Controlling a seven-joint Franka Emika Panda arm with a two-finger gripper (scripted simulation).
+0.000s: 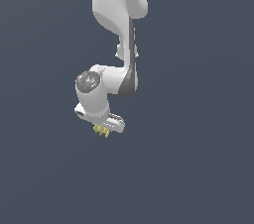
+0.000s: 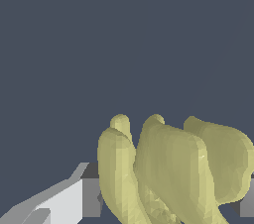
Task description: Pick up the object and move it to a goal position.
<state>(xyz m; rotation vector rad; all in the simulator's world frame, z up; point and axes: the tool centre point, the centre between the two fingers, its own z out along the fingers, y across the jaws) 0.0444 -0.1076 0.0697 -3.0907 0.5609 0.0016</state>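
Observation:
The object [image 1: 102, 130] is a tiny pale-yellow bunch of curved, banana-like lobes, poking out just under my white gripper [image 1: 106, 127] in the exterior view. In the wrist view the object [image 2: 168, 168] looms large, its lobes filling the gap between a grey-and-white finger [image 2: 74, 200] on one side and a sliver of the other finger [image 2: 246, 203] at the frame's edge. The gripper is shut on the object. Its fingertips are hidden by the hand body in the exterior view. The arm hangs down from the exterior view's top, wrist bent.
Only a flat, uniform dark blue-grey background surrounds the arm [image 1: 119, 29] in both views. No table edge, container or goal marker shows.

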